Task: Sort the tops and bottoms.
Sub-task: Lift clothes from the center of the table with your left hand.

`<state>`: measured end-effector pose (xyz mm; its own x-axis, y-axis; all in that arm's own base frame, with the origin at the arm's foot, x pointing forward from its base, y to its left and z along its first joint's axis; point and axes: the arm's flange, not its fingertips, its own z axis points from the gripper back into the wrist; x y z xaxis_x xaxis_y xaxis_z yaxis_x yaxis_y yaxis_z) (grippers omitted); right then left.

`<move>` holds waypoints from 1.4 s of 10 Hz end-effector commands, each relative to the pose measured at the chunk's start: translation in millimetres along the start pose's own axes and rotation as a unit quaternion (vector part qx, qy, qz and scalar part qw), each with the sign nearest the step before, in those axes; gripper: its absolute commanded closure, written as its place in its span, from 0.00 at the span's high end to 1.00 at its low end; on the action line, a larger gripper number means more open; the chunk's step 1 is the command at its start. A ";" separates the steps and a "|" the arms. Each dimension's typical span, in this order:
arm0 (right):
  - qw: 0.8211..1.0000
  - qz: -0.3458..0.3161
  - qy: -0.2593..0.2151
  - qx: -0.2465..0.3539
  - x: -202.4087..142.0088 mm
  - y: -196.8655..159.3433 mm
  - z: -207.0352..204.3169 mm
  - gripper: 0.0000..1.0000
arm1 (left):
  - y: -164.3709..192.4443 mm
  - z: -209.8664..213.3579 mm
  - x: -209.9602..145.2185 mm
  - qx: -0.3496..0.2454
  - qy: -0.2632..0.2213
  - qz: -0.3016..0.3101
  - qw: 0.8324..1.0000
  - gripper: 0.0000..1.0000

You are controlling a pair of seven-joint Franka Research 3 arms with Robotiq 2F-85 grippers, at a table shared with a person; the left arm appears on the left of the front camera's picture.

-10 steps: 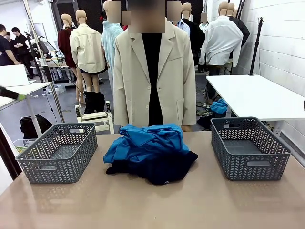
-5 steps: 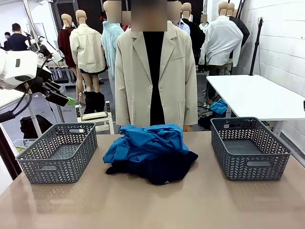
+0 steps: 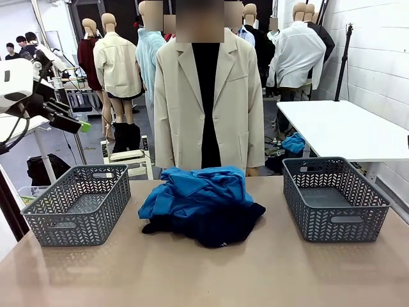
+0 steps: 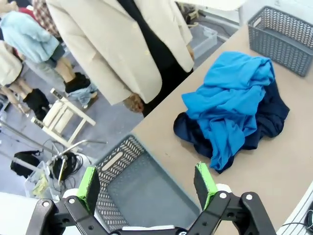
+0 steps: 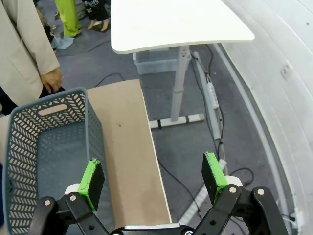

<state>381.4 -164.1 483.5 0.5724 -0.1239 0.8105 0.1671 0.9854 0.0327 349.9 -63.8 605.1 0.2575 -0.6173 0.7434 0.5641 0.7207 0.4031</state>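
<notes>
Front view: the blue shirts (image 3: 195,188) lie over the navy bottoms (image 3: 220,229) at the middle of the table (image 3: 204,275). The left gripper (image 3: 80,125) hangs high above the table's left end.

Left wrist view: its fingers are spread, empty, above the table's grey basket (image 4: 117,157).

Right wrist view: the right gripper (image 5: 152,174) has its fingers apart, empty, over the table's right edge.

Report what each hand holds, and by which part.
Nothing. The left hand and right hand are open and empty; the tops and bottoms lie piled on the table.
</notes>
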 end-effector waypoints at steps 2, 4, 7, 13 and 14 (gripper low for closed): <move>1.000 -0.005 0.004 0.002 -0.5 -0.3 0.7 1.00 | -8.2 -37.7 49.2 -0.093 -0.001 -0.047 0.995 1.00; 1.000 -0.005 0.004 0.002 -0.5 -0.3 0.7 1.00 | -25.6 -87.3 85.1 -0.171 0.053 -0.082 0.980 1.00; 1.000 -0.005 0.004 0.002 -0.5 -0.3 0.7 1.00 | -63.7 -152.4 101.4 -0.270 0.128 -0.136 0.945 1.00; 1.000 -0.005 0.004 0.002 -0.5 -0.3 0.7 1.00 | -111.9 -230.9 70.1 -0.347 0.151 -0.145 0.914 1.00; 1.000 -0.005 0.004 0.002 -0.5 -0.3 0.7 1.00 | -113.5 -242.5 70.8 -0.330 0.137 -0.146 0.922 1.00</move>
<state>381.1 -163.8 484.0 0.5729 -0.1226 0.8104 0.1669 0.9855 0.0310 483.1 -264.8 480.8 0.1871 -0.8956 0.4035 0.9719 0.2284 0.0563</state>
